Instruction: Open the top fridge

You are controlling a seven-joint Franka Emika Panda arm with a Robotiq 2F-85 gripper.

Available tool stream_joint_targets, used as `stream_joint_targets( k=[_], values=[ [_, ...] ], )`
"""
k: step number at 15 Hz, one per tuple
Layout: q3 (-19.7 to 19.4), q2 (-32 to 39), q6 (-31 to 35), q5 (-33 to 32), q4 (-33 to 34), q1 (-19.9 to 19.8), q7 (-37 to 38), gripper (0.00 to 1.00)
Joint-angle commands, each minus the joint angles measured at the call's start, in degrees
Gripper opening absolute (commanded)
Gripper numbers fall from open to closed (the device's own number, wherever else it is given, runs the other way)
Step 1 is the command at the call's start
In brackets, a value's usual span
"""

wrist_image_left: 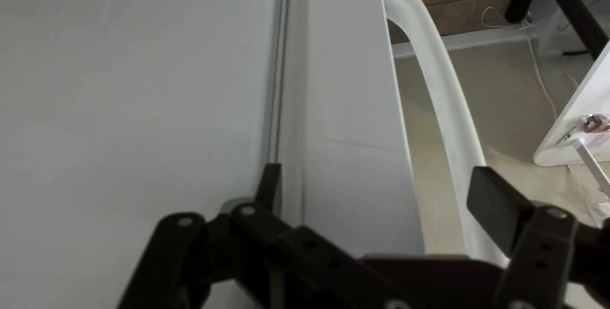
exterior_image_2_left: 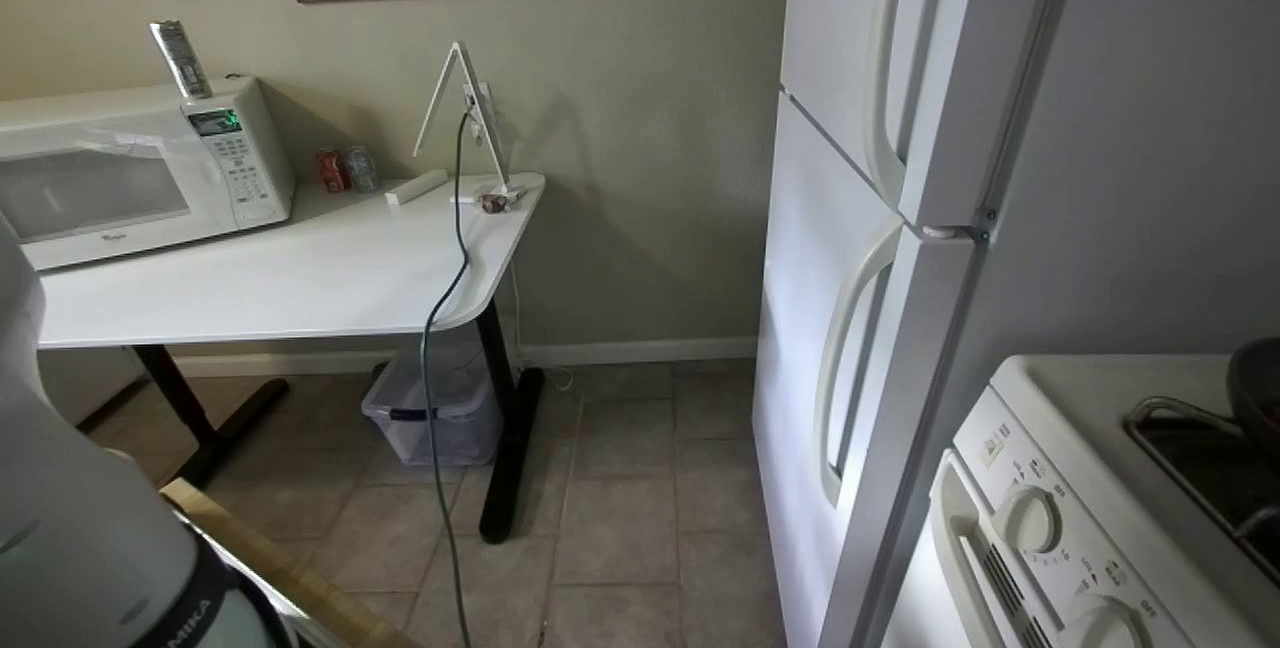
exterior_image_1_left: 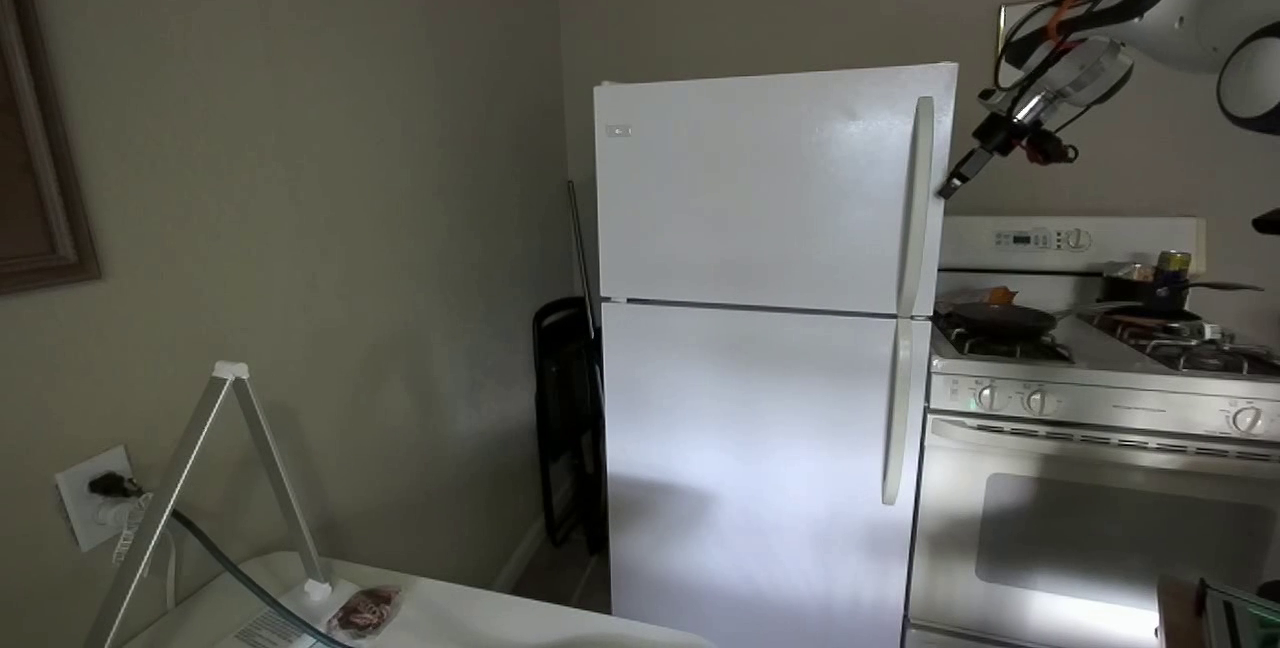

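The top fridge (exterior_image_1_left: pixel 750 193) is the shorter upper white door, shut, with a long vertical white handle (exterior_image_1_left: pixel 917 213) on its stove side. In an exterior view the top door (exterior_image_2_left: pixel 828 18) and its curved handle (exterior_image_2_left: pixel 884 68) show partly. My gripper (exterior_image_1_left: pixel 950 190) is beside the door's handle-side edge, pointing down toward it. In the wrist view my gripper (wrist_image_left: pixel 383 187) is open with nothing between its pads held. The left finger is over the seam behind the door edge (wrist_image_left: pixel 352 108); the right finger overlaps the handle (wrist_image_left: pixel 450 97). I cannot tell whether either finger touches.
The lower fridge door (exterior_image_1_left: pixel 750 468) is shut below. A stove (exterior_image_1_left: pixel 1090 388) with pans (exterior_image_1_left: pixel 1003 319) stands next to the fridge, under the arm. A white table (exterior_image_2_left: pixel 300 278) with a microwave (exterior_image_2_left: pixel 130 178) and a lamp (exterior_image_2_left: pixel 487 128) stands across the floor. Folded black chairs (exterior_image_1_left: pixel 565 408) lean beside the fridge.
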Motion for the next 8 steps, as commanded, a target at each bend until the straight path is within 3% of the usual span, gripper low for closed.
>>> stream_joint_targets(
  k=[1,8],
  values=[
    [3.42,3.26,-5.54,2.82,4.93,-5.28,-2.19,1.00],
    [8.02,3.81,-12.61,3.00,7.61,-10.01,-1.77,1.00]
  ],
)
